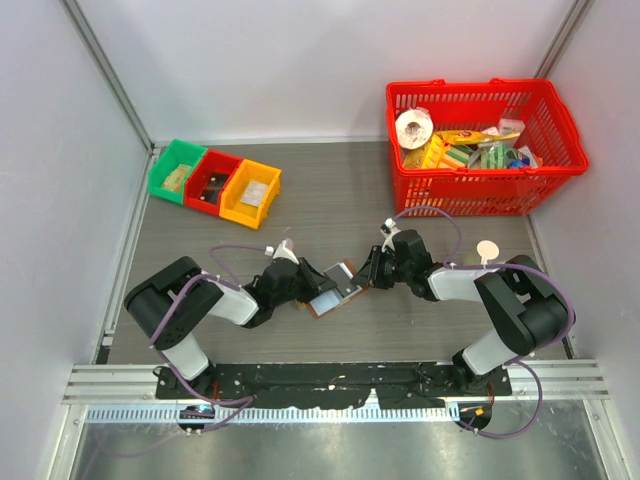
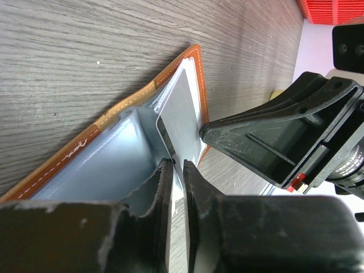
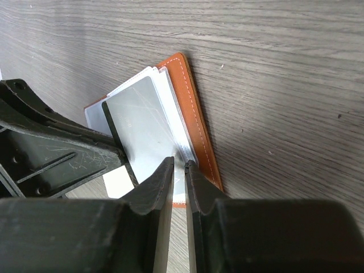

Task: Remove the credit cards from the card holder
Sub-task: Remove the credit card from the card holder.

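Left wrist | credit card [image 2: 183, 108] at left hand [image 2: 177, 166] | card holder [image 2: 77, 148] beyond

A grey wood-grain table top [image 1: 330, 200] lies between plain white walls; at its far right stands a red plastic lattice basket [image 1: 480, 190] holding coloured packets and a white roll [image 1: 414, 127]; at far left, side by side, sit a small green plastic bin [image 1: 160, 190], a red plastic bin [image 1: 200, 208] and a yellow plastic bin [image 1: 235, 220].

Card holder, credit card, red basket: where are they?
card holder [image 3: 192, 114], right wrist view, brown stitched border.
credit card [image 3: 139, 125], right wrist view, its grey face.
red basket [image 1: 480, 190], top view, front wall.
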Motion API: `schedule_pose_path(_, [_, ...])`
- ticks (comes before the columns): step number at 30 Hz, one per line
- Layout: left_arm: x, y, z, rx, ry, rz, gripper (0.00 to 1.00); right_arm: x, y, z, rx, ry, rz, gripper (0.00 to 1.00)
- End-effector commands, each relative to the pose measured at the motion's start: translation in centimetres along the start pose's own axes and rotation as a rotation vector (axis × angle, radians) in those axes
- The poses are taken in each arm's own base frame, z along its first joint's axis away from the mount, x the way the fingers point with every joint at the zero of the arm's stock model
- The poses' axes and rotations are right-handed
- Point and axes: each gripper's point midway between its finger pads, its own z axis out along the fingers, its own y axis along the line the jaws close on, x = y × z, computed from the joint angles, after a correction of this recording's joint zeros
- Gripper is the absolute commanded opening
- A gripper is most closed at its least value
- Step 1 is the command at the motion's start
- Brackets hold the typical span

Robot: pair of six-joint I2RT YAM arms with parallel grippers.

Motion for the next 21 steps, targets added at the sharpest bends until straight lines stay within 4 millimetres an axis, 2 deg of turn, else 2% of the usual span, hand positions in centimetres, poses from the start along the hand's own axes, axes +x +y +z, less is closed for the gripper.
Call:
schedule_pose_path(1, [-0.7,-1.8,-0.3,0.068,-0.024,0.019,0.13,2.8,-2.7,-0.1,0.097,0.075,0.033,0.19])
schedule_pose_path(7, [-0.6,-1.7,-0.6,0.074,-0.025,0.025,0.02,2.9,-2.9,0.0,0.100,0.076,0.036,0.20])
schedule_pose_path(21, [-0.5,-0.4,-1.9,0.021,-0.032,0.015,0.01,3.3,-3.4,0.2,0.116,0.089,0.042,0.20])
